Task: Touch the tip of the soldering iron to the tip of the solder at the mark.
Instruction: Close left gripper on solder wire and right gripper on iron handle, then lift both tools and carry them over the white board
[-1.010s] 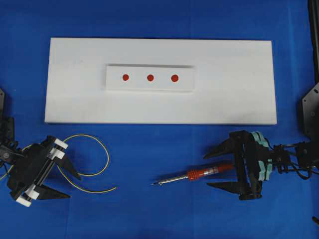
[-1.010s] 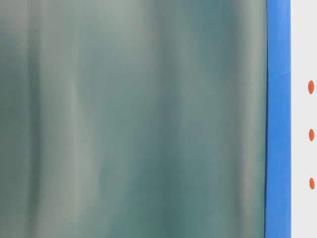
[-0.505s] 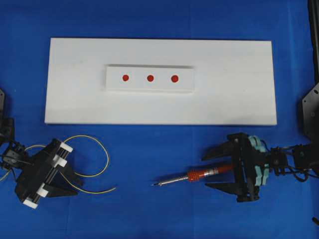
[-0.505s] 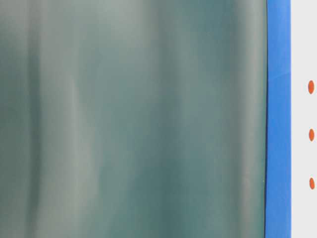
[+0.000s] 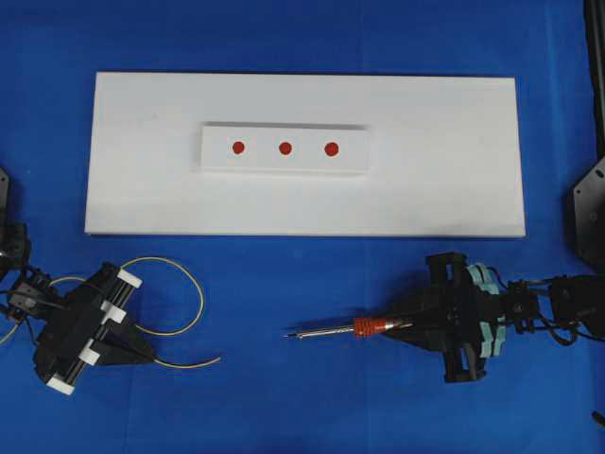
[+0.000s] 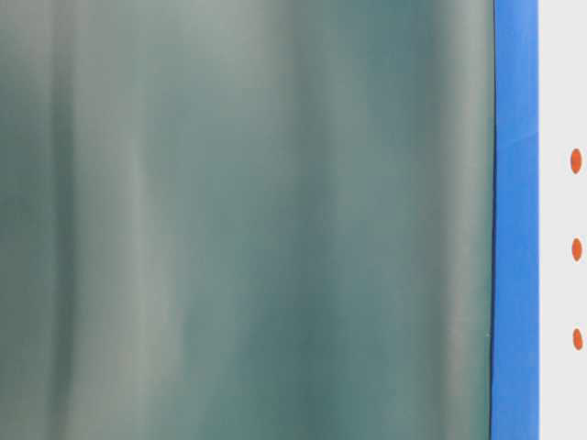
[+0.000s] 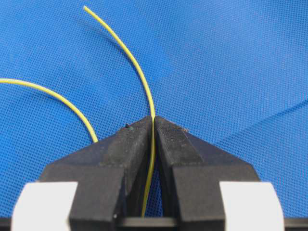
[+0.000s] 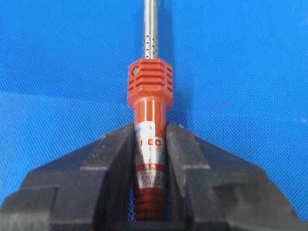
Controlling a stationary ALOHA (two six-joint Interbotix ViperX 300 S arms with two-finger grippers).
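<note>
While clamped: solder, soldering iron.

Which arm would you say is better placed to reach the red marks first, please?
Neither clearly. The left gripper is shut on the solder, the right gripper on the soldering iron, both on the cloth near the white board, similarly far from the marks.

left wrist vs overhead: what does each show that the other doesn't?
Left wrist only: the solder runs pinched between the shut fingers of the left gripper.

Overhead only: the white board with three red marks, and the right gripper shut on the soldering iron.

Both: the yellow-green solder, the left gripper and the blue cloth.
</note>
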